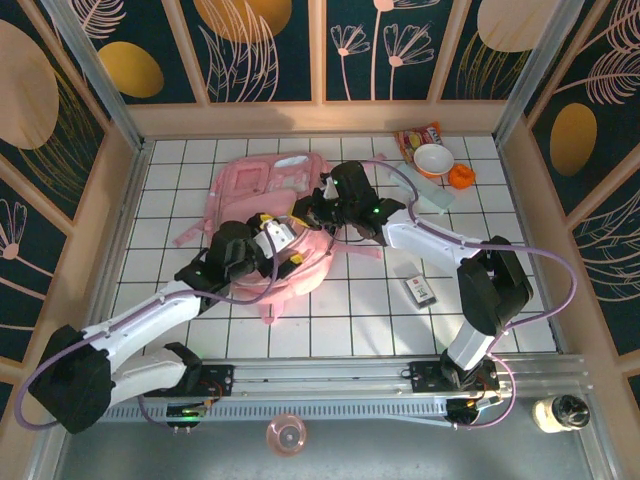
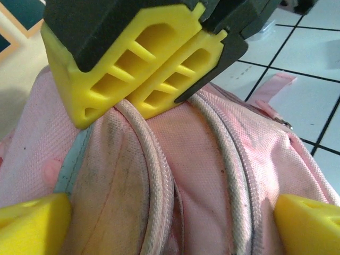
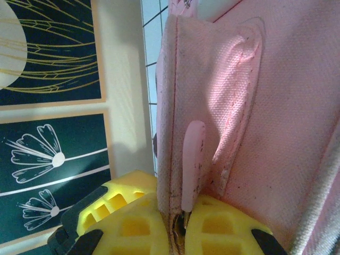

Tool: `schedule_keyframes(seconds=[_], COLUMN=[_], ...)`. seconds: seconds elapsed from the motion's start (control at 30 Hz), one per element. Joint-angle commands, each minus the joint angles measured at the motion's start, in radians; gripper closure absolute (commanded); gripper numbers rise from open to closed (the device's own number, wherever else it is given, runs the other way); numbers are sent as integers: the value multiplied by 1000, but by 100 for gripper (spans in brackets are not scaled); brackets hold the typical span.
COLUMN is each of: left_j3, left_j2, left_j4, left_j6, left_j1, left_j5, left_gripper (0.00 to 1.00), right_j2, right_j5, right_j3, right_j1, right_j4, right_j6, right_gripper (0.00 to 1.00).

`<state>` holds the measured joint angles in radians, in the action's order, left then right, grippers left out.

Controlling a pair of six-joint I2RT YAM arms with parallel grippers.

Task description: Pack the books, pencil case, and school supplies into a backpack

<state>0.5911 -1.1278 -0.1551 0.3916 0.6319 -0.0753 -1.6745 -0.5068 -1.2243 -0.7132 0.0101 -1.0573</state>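
The pink backpack (image 1: 262, 190) lies in the middle of the tiled table. My left gripper (image 1: 274, 240) hovers open over its near end; in the left wrist view its yellow fingertips (image 2: 33, 223) stand wide apart on either side of two zipper lines of the backpack (image 2: 175, 159). My right gripper (image 3: 178, 228) is shut on a fabric edge of the backpack (image 3: 287, 79) beside a pink zipper pull (image 3: 192, 159). The mint-blue pencil case (image 1: 437, 199) lies right of the bag, partly behind the right arm. A dark school-supply item with a white label (image 1: 420, 290) lies on the tiles. The books are out of view.
A white bowl (image 1: 433, 159), a small orange object (image 1: 461, 177) and a red-orange snack packet (image 1: 414, 134) sit at the back right. Wooden walls (image 1: 120, 190) fence the table on both sides and at the back. A rail (image 1: 330, 375) runs along the near edge.
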Motion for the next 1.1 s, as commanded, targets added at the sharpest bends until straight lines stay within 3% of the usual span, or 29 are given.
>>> schedule_keyframes(seconds=[0.0,0.03,0.07,0.1,0.17,0.3,0.4,0.5,0.67,0.83,1.07], left_j3=[-8,-15,-20,-20,-10,34,54,66,90,98,115], left_j2=[-29,-23,-9,9,44,115,154,172,157,164,171], left_j4=[-85,-109,-124,-124,-91,16,39,22,50,65,85], left_j6=[27,26,34,47,63,80,80,39,4,-7,-6], left_j1=[3,2,2,-1,-20,-94,-129,-160,-166,-166,-167], left_j5=[129,154,171,176,151,15,-66,-135,-198,-222,-222], left_gripper=[60,81,96,100,100,100,100,100,100,100,100], right_j2=[92,97,104,115,143,251,350,436,479,335,207], right_j5=[-59,-58,-55,-51,-35,54,95,83,-35,-83,-168], right_j3=[-55,-51,-43,-34,-4,114,244,371,522,470,406], right_j1=[-16,-17,-15,-13,-2,35,69,123,121,121,97], right_j4=[228,223,216,205,182,122,119,120,102,65,156], right_j6=[-6,-2,6,22,78,301,505,669,996,1119,1114], right_gripper=[100,100,100,100,99,63,48,46,46,48,49])
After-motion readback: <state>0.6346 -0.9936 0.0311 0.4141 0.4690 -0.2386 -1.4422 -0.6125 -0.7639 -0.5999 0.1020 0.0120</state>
